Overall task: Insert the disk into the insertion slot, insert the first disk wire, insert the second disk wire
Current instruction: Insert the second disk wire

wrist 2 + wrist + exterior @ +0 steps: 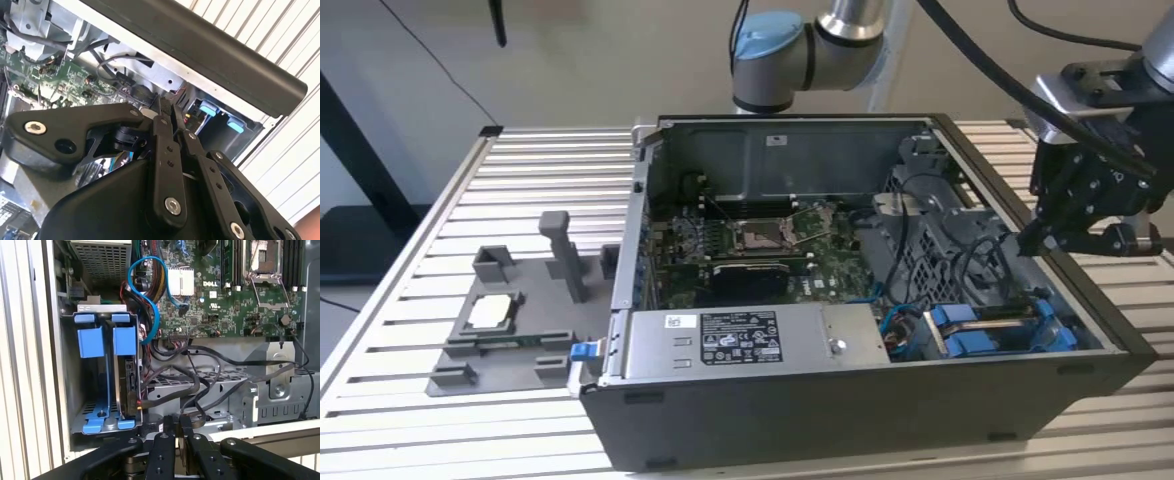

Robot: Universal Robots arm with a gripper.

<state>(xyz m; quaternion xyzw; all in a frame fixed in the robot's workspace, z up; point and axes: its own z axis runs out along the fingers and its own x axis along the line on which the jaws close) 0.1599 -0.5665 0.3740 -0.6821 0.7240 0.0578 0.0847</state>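
Looking down, we see the disk [126, 382] standing on edge in the slot [90, 390], long axis along the blue rails [108, 385]. Our gripper [175, 424] hovers just beside it, jaws pinched together.

Silver slatted metal table [520, 170] carries an open dark grey metal computer case [854, 420], side panel off. Flat grey plastic fixture plate with upright posts [507, 365] lies just beside it, on the exterior view's left.

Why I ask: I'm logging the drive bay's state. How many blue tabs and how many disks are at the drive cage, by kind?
Blue carrier tabs: 4
Disk: 1
Total: 5
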